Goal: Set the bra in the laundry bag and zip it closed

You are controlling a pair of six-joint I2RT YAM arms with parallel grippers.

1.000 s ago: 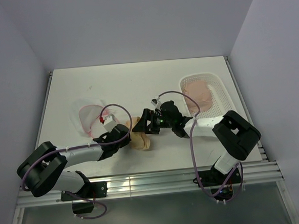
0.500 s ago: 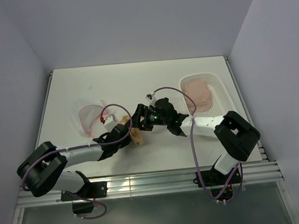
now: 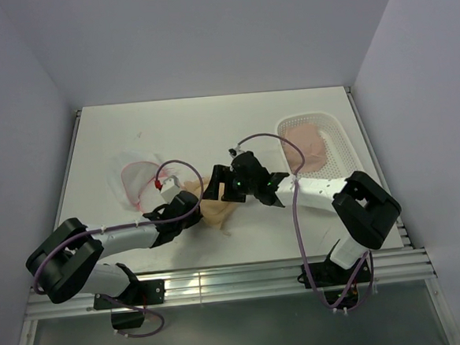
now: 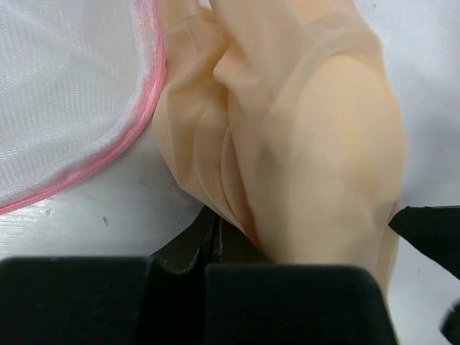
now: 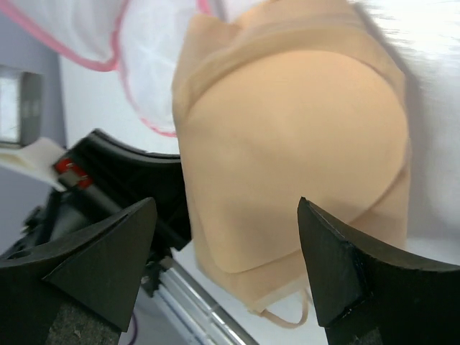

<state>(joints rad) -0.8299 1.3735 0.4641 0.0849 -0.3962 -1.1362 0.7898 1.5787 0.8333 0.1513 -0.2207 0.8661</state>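
The peach-tan bra [image 3: 216, 214] lies bunched on the table just right of my left gripper [image 3: 193, 201]. In the left wrist view the bra [image 4: 309, 144] runs down into the shut jaws of that gripper [image 4: 215, 231], which pinch its edge. My right gripper [image 3: 214, 187] hovers over it, open. Its two fingertips stand wide to either side of the padded cup [image 5: 287, 144], and the gripper [image 5: 224, 215] holds nothing. The white mesh laundry bag [image 3: 138, 180] with its pink zipper rim [image 4: 140, 122] lies flat just left of the bra, and a corner of it shows in the right wrist view [image 5: 151, 50].
A white perforated basket [image 3: 335, 130] holding a paler pink garment [image 3: 307, 145] stands at the right of the table. The metal rail [image 3: 222, 283] runs along the near edge, close below the bra. A thin strap [image 5: 287, 316] trails from the bra toward that edge.
My right wrist has shifted left and swung over the bra, jaws still wide. The bra has shifted a little and a strap now trails toward the near edge. The left arm has stayed put.
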